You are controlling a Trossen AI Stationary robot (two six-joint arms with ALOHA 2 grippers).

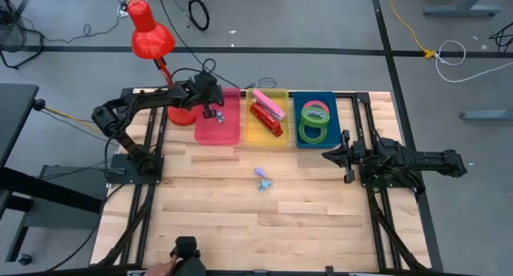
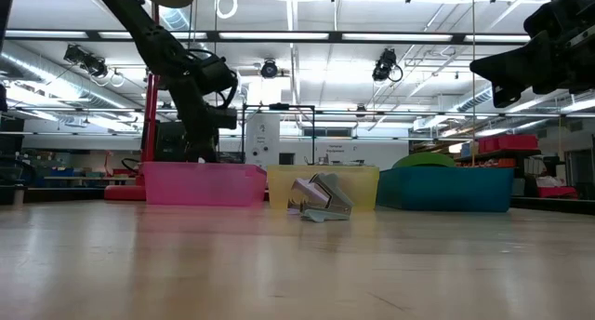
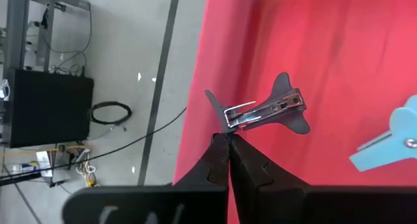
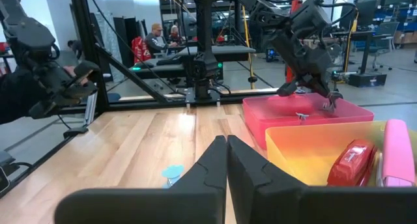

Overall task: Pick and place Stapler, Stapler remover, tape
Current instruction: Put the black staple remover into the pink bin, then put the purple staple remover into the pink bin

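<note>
Hovering over the pink bin [image 1: 216,123], my left gripper [image 1: 210,107] shows closed fingers; a loose staple remover [image 1: 263,180] lies on the table [image 1: 240,220], well apart from my closed, empty right gripper [image 1: 337,156]. In the left wrist view, my fingertips [image 3: 228,142] pinch one wing of a dark staple remover [image 3: 264,110]. Light, rigid and slick, it is best taken across its narrow waist.
</note>
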